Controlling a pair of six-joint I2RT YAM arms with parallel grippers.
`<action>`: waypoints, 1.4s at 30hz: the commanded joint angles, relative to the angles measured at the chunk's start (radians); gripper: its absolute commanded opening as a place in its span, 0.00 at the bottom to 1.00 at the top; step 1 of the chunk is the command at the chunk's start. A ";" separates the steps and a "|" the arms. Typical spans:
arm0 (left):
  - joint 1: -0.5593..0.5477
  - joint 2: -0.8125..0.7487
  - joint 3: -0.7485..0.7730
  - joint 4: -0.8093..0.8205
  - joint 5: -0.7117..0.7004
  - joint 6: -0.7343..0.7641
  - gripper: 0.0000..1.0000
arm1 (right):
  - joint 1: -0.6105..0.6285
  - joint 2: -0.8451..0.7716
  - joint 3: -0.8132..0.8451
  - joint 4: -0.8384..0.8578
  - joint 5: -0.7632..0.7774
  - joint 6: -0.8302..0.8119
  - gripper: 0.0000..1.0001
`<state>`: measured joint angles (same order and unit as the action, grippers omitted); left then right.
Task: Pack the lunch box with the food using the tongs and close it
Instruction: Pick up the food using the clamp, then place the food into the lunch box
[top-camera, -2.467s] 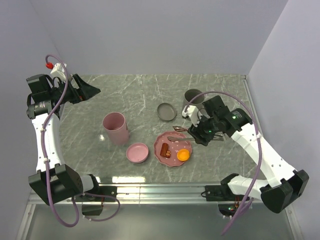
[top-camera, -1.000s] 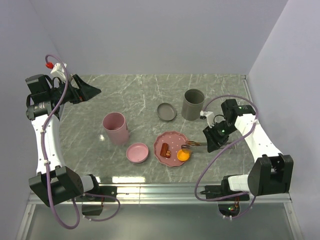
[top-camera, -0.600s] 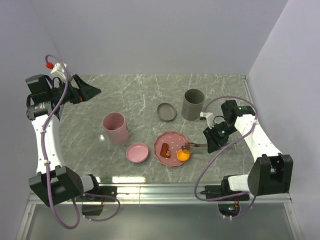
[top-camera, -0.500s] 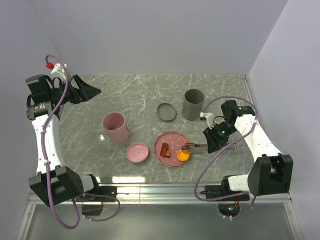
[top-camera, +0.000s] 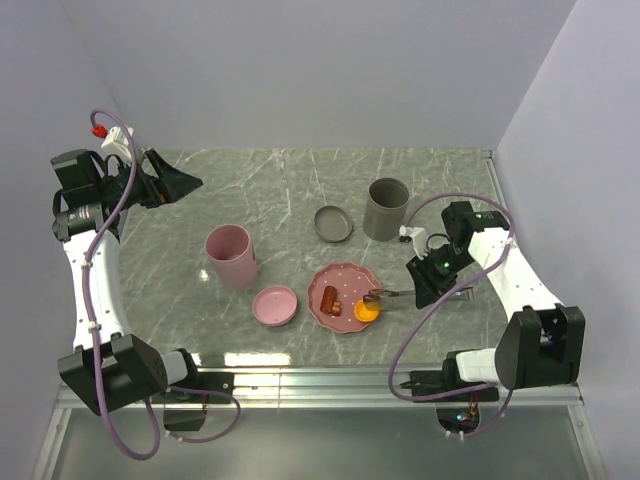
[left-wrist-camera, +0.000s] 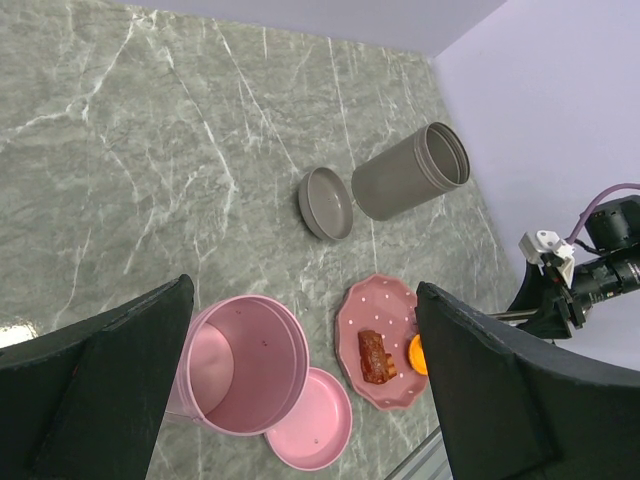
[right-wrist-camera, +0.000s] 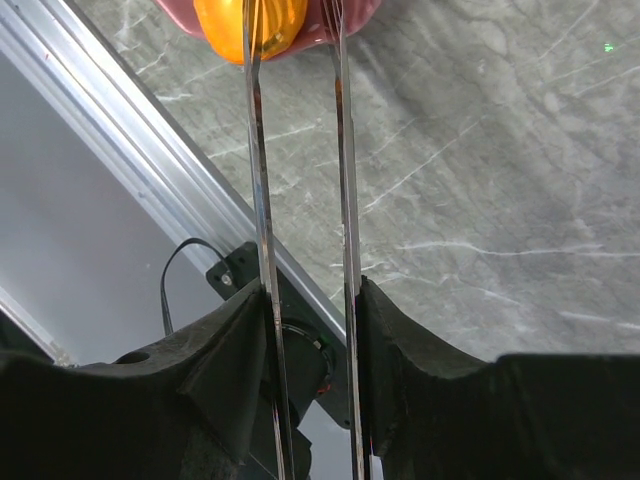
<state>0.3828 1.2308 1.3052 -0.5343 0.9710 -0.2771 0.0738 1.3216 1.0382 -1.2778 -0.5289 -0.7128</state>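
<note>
— Now, what has changed at the right arm?

— Moments ago the tongs (top-camera: 395, 294) hung over the upper right rim of the pink plate (top-camera: 335, 275). They have since shifted to its lower right, and their tips now sit at the orange slice (top-camera: 367, 311). The right claw (right-wrist-camera: 310, 300) is clamped on the tongs, one thin arm against each pad. It has been squeezing them narrower over the last second.

— Is the slice gripped?

— Cannot confirm. In the right wrist view one arm runs over the slice and the other passes just beside it, at the plate's edge. The tips are cut off at the top of the frame. The slice lies on the plate.

— Other food?

— A reddish-brown sausage bit (top-camera: 331, 298) lies left of centre on the plate, apart from the tongs.

— Left arm?

— The left claw (top-camera: 190, 182) stands wide apart, holding nothing, at the upper left, unmoved.

— Containers?

— The pink container (top-camera: 232, 256) and grey container (top-camera: 387, 208) stand upright and open on the tabletop (top-camera: 280, 190). The pink lid (top-camera: 275, 305) and grey lid (top-camera: 333, 223) lie just beside them. The pink one shows empty; the grey one's inside I cannot see.

— Assessment?

— I judge this to be the first pick, in progress. Packing and closing remain to be done.
</note>
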 joint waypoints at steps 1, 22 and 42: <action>0.002 -0.025 -0.003 0.040 0.026 -0.008 0.99 | -0.006 0.007 0.006 -0.037 -0.033 -0.034 0.47; 0.002 -0.021 0.008 0.031 0.032 -0.004 1.00 | -0.003 -0.007 0.160 -0.114 -0.115 -0.045 0.26; 0.002 -0.036 0.000 0.026 0.009 0.007 0.99 | 0.386 0.148 0.724 0.285 -0.186 0.499 0.27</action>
<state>0.3828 1.2251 1.3006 -0.5312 0.9707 -0.2783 0.3927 1.4322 1.6802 -1.1553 -0.7307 -0.3687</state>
